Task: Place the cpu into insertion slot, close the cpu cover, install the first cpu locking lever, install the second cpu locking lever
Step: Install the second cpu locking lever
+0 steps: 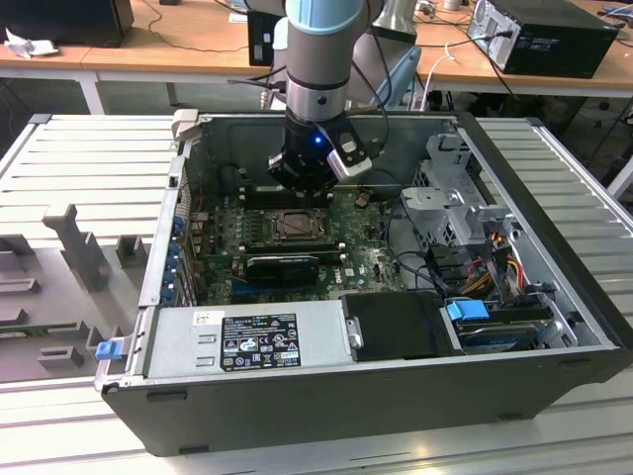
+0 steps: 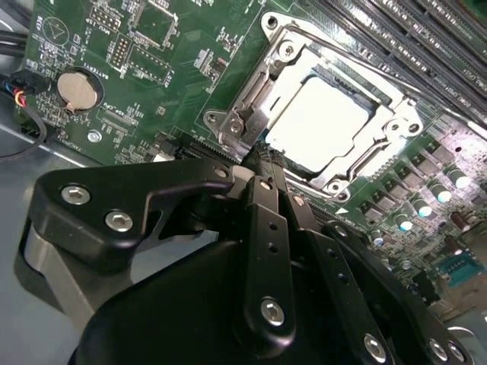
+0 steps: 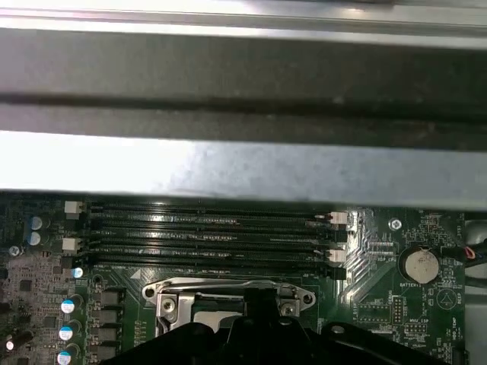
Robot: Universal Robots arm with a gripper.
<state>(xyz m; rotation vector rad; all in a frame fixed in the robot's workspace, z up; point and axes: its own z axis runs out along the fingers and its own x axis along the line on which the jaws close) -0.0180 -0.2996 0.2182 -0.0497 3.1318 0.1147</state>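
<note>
In the second wrist view the cpu (image 2: 329, 122) is seen seated in the insertion slot (image 2: 268, 82), framed by the lowered cpu cover (image 2: 380, 103). The hand (image 2: 262, 156) is held closed, gripping nothing, its tips just beside the socket's edge. In the exterior view the socket is in plain sight just below the hand (image 1: 302, 193). The locking levers cannot be made out clearly.

Silver arm (image 1: 318, 94) with pale-blue joint cap — black tool (image 2: 262, 163), silver screws, blue light.
</note>
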